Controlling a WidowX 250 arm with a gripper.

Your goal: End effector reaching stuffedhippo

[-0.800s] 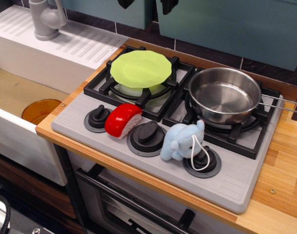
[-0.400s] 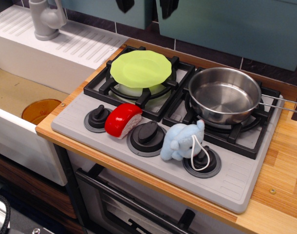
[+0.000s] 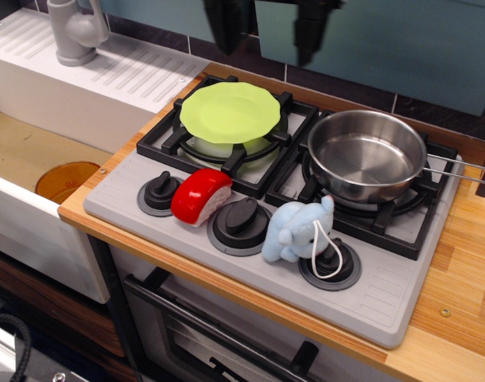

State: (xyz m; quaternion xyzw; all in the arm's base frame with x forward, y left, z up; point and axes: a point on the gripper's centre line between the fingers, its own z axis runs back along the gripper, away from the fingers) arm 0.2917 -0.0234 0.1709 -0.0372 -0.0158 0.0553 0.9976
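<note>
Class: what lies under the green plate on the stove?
The green plate rests on the left burner grate. Something pale shows beneath its front edge; the burner itself is covered.

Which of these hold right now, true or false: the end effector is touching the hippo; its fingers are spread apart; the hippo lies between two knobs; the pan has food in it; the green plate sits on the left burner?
1. The end effector is touching the stuffed hippo. False: it hangs at the top of the view, well clear of the toy.
2. Its fingers are spread apart. True.
3. The hippo lies between the middle knob and the right knob. True.
4. The steel pan has food in it. False: it is empty.
5. The green plate sits on the left burner. True.
</note>
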